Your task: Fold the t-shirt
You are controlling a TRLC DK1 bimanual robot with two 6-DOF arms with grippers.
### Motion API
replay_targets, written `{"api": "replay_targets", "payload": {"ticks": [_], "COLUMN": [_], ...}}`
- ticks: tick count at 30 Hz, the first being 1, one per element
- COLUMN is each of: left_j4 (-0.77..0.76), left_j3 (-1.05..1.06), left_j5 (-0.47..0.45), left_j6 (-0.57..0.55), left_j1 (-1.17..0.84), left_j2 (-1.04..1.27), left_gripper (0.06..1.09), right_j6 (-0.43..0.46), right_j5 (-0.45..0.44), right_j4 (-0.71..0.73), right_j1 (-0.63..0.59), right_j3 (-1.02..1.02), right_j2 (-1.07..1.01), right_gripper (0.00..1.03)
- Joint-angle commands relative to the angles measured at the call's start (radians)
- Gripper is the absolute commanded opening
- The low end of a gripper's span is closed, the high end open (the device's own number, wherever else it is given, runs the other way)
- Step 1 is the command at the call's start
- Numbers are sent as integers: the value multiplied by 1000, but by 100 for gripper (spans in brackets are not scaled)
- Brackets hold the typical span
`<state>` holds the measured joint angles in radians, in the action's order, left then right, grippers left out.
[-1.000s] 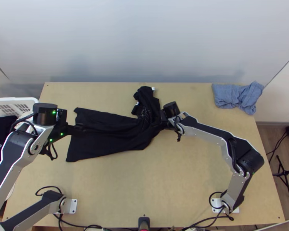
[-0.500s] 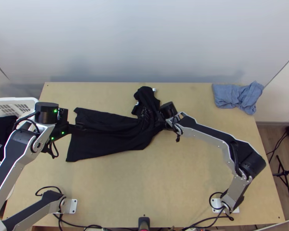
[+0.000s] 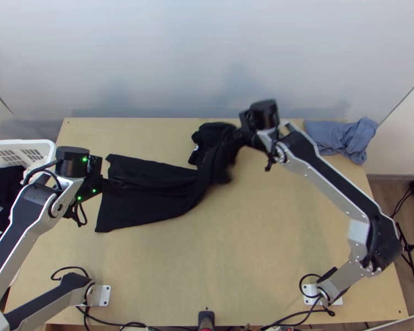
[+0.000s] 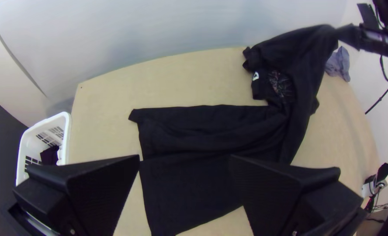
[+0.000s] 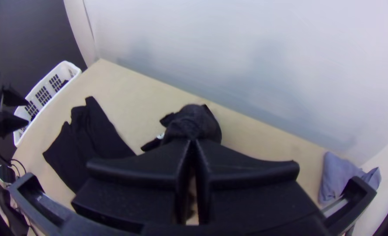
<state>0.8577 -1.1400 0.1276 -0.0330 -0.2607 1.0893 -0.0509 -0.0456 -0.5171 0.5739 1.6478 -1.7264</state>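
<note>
The black shirt [image 3: 146, 193] lies on the table [image 3: 262, 248], left of the middle and toward the far side. Its long axis runs left to right, bending toward the far edge at the right end. The wide, straight end, which looks like the hem, faces left. The other end is bunched and partly raised near the middle of the far side, where the right end effector [image 3: 239, 135] is clamped on it. Which part of the shirt it grips cannot be told. The left end effector [image 3: 118, 186] is over the left part, its two fingers wide apart with no cloth between them.

A print [image 4: 282, 85] shows inside the bunch, partly covered by folds, beside a small white tag [image 4: 256, 76]. The sleeves and collar are hard to make out, black on black, and the bunch's near edge is blurred in the top view.

At the far right, a crumpled blue cloth [image 3: 345, 138] sits partly behind the right arm. The white basket [image 3: 19, 144] at the left, holding dark cloth [image 3: 7, 179], is cut off by the top view's edge.
</note>
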Motion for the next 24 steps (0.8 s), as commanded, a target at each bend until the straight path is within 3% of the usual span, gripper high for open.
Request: {"api": "replay_targets", "payload": {"ticks": [1, 8, 16, 24], "left_j4": [-13, -31, -26, -14], "left_j3": [40, 92, 177, 333], "left_j5": [1, 0, 1, 1], "left_j6": [2, 16, 41, 127], "left_j1": [-41, -57, -95, -110], "left_j2": [9, 23, -8, -166], "left_gripper": [104, 104, 104, 104], "right_j6": [5, 20, 25, 19], "right_j5": [-42, -79, -79, -79], "right_j4": [-138, -184, -189, -169], "right_j1": [30, 0, -115, -117], "right_j3": [273, 342, 158, 67], "right_j2": [36, 34, 54, 99], "right_gripper": [3, 3, 3, 3]}}
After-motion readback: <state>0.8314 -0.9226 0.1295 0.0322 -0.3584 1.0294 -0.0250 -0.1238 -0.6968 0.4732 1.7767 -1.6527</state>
